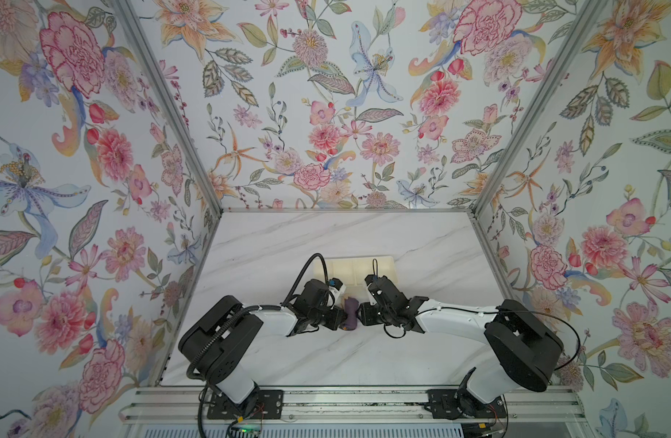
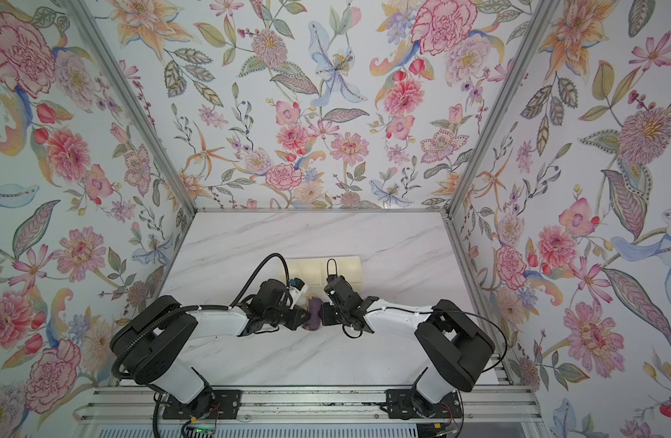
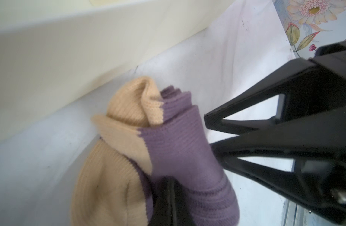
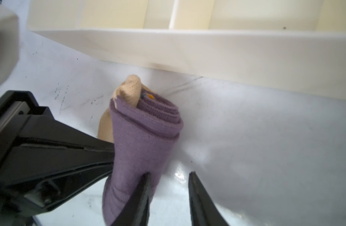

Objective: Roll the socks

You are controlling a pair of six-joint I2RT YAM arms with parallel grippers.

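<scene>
The socks (image 1: 351, 314) (image 2: 314, 313) lie as a rolled purple bundle with tan ends on the marble table, between the two grippers. In the left wrist view the socks (image 3: 168, 148) fill the middle, and my left gripper (image 3: 172, 183) is shut, its tips pushed into a fold of the purple fabric. My right gripper (image 4: 169, 173) is open. One of its fingers (image 4: 144, 195) rests against the side of the socks (image 4: 144, 133), and the other hangs over bare table. Nothing sits between the right jaws.
A cream tray with compartments (image 1: 358, 271) (image 2: 326, 271) (image 4: 207, 49) stands just behind the socks, its front wall close to the roll. Flowered walls enclose the marble table (image 1: 326, 235) on three sides. The arm bases sit on the rail at the front edge.
</scene>
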